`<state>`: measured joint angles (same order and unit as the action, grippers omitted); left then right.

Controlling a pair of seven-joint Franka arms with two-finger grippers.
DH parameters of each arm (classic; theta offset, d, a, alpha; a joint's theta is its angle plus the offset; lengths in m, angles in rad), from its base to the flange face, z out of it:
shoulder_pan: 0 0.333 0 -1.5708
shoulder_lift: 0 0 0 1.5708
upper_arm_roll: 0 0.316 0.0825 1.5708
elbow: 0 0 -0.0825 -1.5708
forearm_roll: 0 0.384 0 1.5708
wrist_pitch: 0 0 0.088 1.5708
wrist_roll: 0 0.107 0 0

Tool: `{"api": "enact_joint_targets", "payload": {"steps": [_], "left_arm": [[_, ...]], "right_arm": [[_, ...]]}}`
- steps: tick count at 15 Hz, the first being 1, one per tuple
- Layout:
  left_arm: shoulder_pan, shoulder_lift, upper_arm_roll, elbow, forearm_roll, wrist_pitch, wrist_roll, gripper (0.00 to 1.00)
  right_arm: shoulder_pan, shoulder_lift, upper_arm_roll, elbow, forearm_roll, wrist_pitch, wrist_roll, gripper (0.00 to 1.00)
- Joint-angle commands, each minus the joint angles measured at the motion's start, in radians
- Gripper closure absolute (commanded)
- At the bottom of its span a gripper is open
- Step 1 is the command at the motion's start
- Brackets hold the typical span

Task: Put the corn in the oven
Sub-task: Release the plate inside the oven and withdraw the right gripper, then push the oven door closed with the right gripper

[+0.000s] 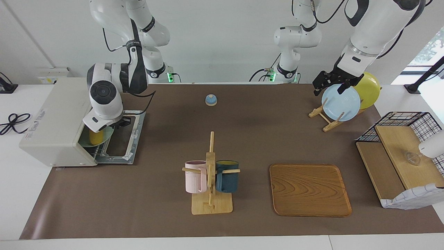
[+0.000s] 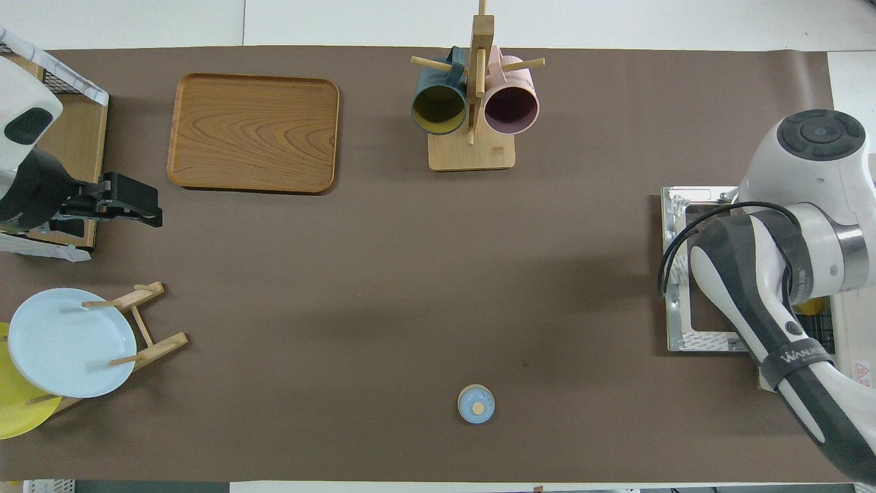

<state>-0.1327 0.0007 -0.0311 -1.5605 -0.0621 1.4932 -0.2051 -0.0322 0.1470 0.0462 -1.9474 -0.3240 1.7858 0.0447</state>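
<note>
Corn [image 1: 95, 136] shows from the facing view as a yellow end on a mint plate [image 1: 105, 136] inside the open oven [image 1: 55, 121]; the right gripper [image 1: 117, 124] above hides its fingers, so I cannot tell their spread. Overhead, the right arm covers nearly everything there; the left gripper [image 2: 140, 208] waits, fingers wide.

1. The corn [image 1: 95, 137]: a bright yellow, smooth cob; only its rounded end shows; it rests on a pale green plate [image 1: 104, 138] inside the oven's mouth.
2. The oven [image 1: 55, 121]: a boxy off-white countertop unit at the right arm's end of the tabletop; its door [image 1: 123, 137] lies folded down flat, open.
</note>
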Motion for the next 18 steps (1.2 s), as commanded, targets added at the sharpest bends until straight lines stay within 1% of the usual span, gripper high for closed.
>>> {"api": "enact_joint_targets", "payload": {"steps": [1,2,3,4,6,8,9,10,12,16,18], "left_arm": [[0.018,-0.021,-0.012,-0.016,0.011,-0.008,0.001,0.00],[0.018,-0.021,-0.012,-0.016,0.011,-0.008,0.001,0.00],[0.018,-0.021,-0.012,-0.016,0.011,-0.008,0.001,0.00],[0.016,-0.021,-0.012,-0.016,0.011,-0.008,0.001,0.00],[0.018,-0.021,-0.012,-0.016,0.011,-0.008,0.001,0.00],[0.018,-0.021,-0.012,-0.016,0.011,-0.008,0.001,0.00],[0.016,-0.021,-0.012,-0.016,0.011,-0.008,0.001,0.00],[0.018,-0.021,-0.012,-0.016,0.011,-0.008,0.001,0.00],[0.016,-0.021,-0.012,-0.016,0.011,-0.008,0.001,0.00],[0.018,-0.021,-0.012,-0.016,0.011,-0.008,0.001,0.00],[0.019,-0.022,-0.012,-0.016,0.011,-0.008,0.001,0.00]], "right_arm": [[-0.012,0.008,0.032,0.047,0.058,-0.025,-0.026,0.84],[-0.012,0.009,0.034,0.039,0.092,0.010,-0.017,0.93],[-0.008,0.009,0.035,0.027,0.114,0.056,-0.014,1.00],[0.014,0.008,0.037,-0.004,0.114,0.111,-0.014,1.00],[0.023,0.006,0.035,-0.060,0.114,0.205,-0.009,1.00],[0.029,0.020,0.038,-0.109,0.114,0.280,0.065,1.00],[0.058,0.032,0.037,-0.128,0.114,0.315,0.101,1.00],[0.073,0.049,0.037,-0.133,0.115,0.336,0.125,1.00],[0.074,0.068,0.037,-0.131,0.114,0.345,0.145,1.00],[0.066,0.068,0.037,-0.140,0.114,0.343,0.145,1.00],[0.058,0.068,0.035,-0.171,0.114,0.365,0.146,1.00]]}}
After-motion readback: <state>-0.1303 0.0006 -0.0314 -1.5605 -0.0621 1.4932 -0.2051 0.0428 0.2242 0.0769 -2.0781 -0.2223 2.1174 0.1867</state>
